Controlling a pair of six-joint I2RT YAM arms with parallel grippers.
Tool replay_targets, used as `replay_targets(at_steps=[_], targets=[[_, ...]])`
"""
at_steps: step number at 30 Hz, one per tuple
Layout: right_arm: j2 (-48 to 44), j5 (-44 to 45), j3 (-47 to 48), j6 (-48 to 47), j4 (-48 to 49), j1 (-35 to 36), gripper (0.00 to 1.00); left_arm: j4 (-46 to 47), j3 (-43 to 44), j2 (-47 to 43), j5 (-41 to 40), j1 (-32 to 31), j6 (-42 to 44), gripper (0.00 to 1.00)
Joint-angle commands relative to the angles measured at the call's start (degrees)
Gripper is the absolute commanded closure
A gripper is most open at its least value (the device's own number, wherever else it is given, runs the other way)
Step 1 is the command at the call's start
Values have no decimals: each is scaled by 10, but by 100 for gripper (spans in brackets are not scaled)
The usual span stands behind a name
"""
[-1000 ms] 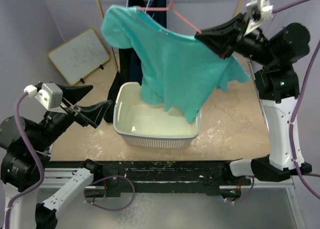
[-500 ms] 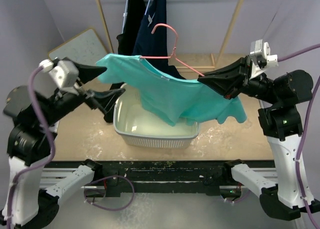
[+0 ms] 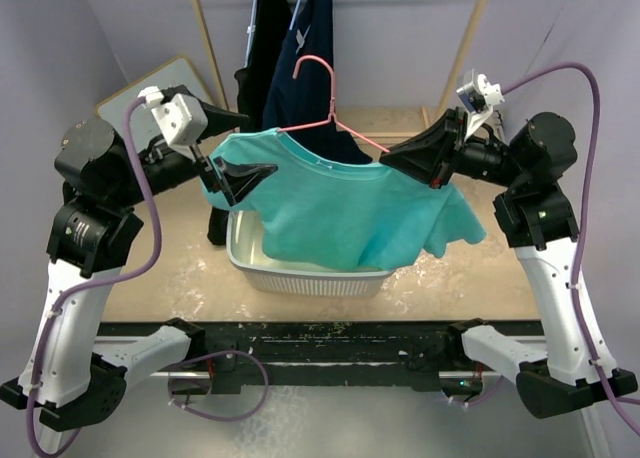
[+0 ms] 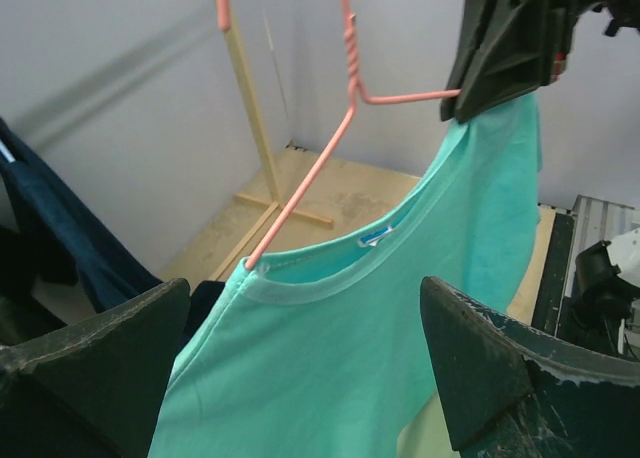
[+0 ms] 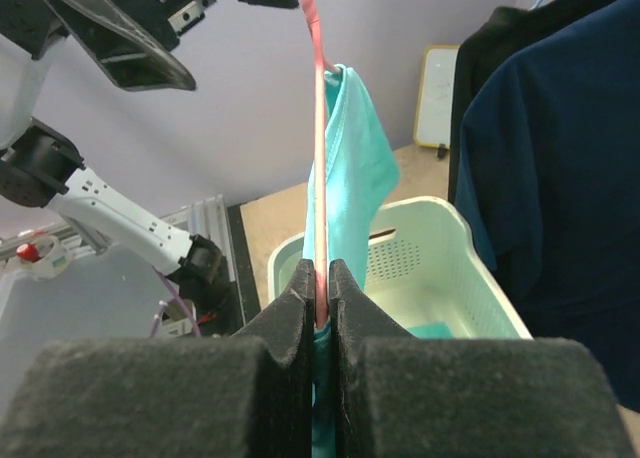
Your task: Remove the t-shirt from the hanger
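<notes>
Pinching one hanger (image 5: 320, 178) bearing one t-shirt (image 3: 340, 213) is the right hand (image 3: 392, 159).

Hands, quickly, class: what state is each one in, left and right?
Left hand: open, holding nothing.
Right hand: closed on the pink hanger and t-shirt.

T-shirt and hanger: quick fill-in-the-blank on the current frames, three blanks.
1. The right pincer is shut on the ___ hanger.
2. The left pincer is ___, facing the collar of the t-shirt.
3. The basket under the t-shirt is ___ in colour.
Missing words: pink; open; white.
</notes>
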Motion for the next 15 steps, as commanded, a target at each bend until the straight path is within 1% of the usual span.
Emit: replay_targets(at_steps=[1,4,7,11,15], targets=[[-11,-31,-6,0,40,0,100,39,4,-15,43,-2,23,0],[-14,-65,-16,17,61,0,99,40,-8,-16,44,-2,38,0],[-15,-88,-28,47,97,0,99,47,-22,-7,68,-2,40,3],[-12,-95,-29,49,101,0,99,58,-32,11,109,-2,30,12],[-11,-89,-30,54,108,0,99,71,-42,23,123,-2,21,21]])
